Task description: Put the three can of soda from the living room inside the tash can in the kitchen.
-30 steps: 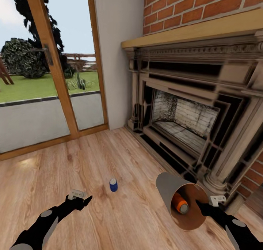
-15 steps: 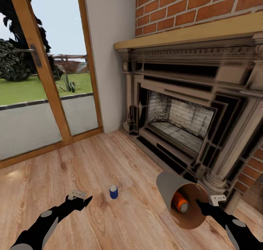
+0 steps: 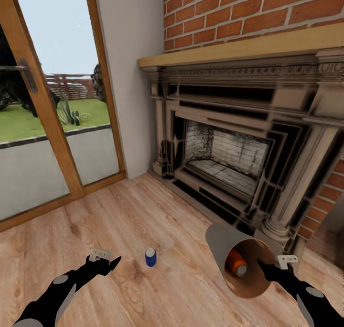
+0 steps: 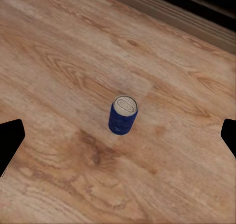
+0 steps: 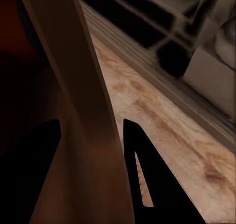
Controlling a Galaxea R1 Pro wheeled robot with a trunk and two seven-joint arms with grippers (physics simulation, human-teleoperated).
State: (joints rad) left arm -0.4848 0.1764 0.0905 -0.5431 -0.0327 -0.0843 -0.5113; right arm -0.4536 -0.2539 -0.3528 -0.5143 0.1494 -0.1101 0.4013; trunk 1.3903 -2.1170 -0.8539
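Head view: right hand [image 3: 265, 268] gripped the bin [image 3: 228, 250] by its rim, orange can [image 3: 235, 264] inside; blue can [image 3: 150, 257] stood on the floor [image 3: 143, 212] before the open left hand [image 3: 113, 261], third unseen.

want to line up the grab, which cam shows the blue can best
The left wrist view: the blue can stands upright on the wood floor, centred, top visible. The head view shows it small. The right wrist view gives nothing of it.
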